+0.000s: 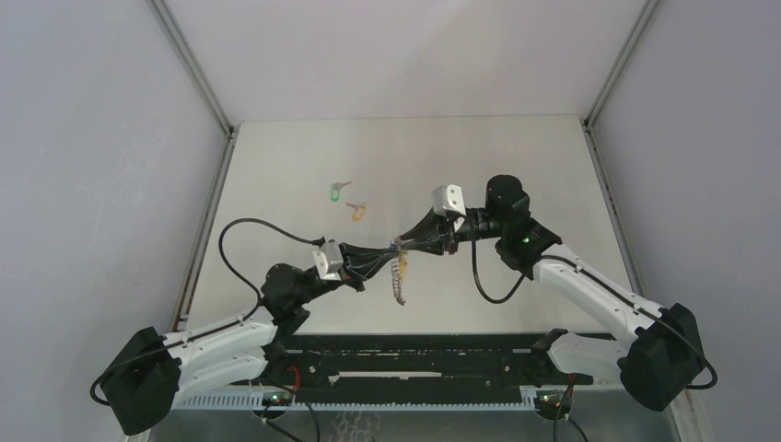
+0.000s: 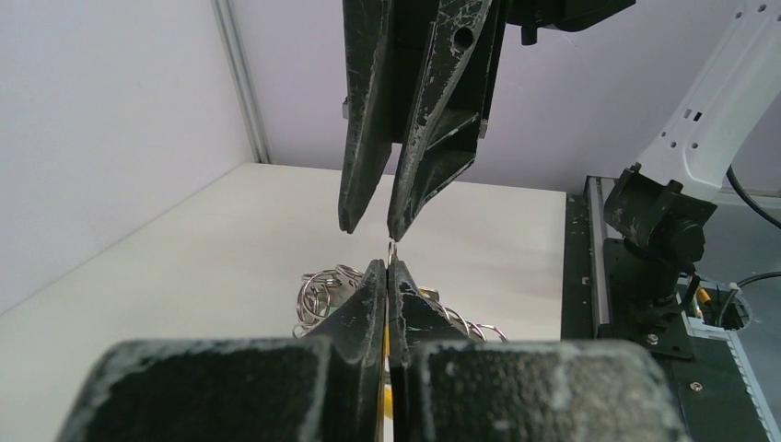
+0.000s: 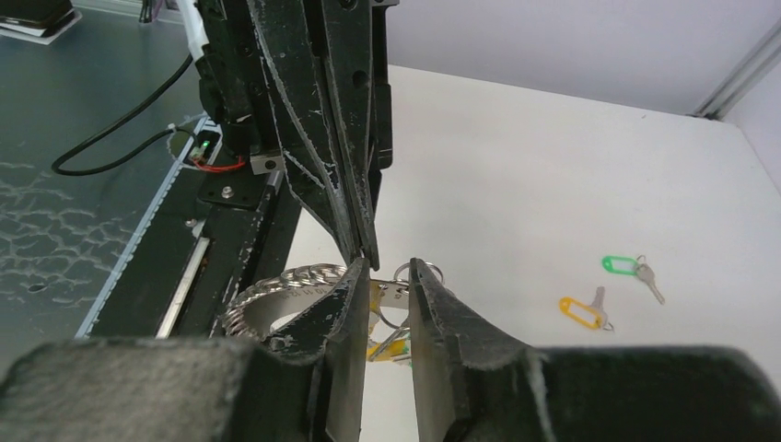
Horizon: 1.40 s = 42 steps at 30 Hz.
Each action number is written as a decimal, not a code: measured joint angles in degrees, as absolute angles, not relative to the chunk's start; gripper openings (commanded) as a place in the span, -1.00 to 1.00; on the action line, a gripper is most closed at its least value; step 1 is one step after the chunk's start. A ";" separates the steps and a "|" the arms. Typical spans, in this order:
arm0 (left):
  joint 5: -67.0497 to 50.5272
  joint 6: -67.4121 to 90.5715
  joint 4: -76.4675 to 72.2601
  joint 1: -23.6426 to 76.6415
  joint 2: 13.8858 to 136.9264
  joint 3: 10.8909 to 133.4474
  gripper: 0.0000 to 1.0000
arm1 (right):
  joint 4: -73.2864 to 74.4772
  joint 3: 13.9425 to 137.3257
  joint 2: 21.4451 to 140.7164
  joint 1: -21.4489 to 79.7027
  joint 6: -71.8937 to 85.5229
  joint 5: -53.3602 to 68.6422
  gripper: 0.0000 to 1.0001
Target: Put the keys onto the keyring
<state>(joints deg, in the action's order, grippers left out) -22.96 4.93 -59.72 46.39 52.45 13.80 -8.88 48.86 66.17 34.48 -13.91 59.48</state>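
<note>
We count two on worktop (image 1: 516, 166): green key (image 1: 338, 192), orange key (image 1: 357, 210) | one keyring (image 1: 399, 279) aloft | left gripper (image 2: 388, 272) clamped on it | right gripper (image 3: 389, 273) narrowly parted, hold unclear

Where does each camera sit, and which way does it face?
Top external: high behind the robot, looking down on the table; left arm and right arm show.
Left wrist: on the left arm, looking past the left end effector at the right end effector.
Right wrist: on the right arm, looking past its own at the left one.
Shared: both wrist views show the keyring.
</note>
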 measured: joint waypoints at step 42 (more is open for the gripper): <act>-24.05 6.90 -63.61 46.39 53.19 13.80 -0.40 | 4.89 53.15 68.29 34.81 -23.27 62.63 -1.00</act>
<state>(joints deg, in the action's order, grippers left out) -24.05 6.90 -63.61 46.39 53.19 13.80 4.89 53.15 68.29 34.81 -23.27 62.63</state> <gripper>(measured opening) 0.183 0.008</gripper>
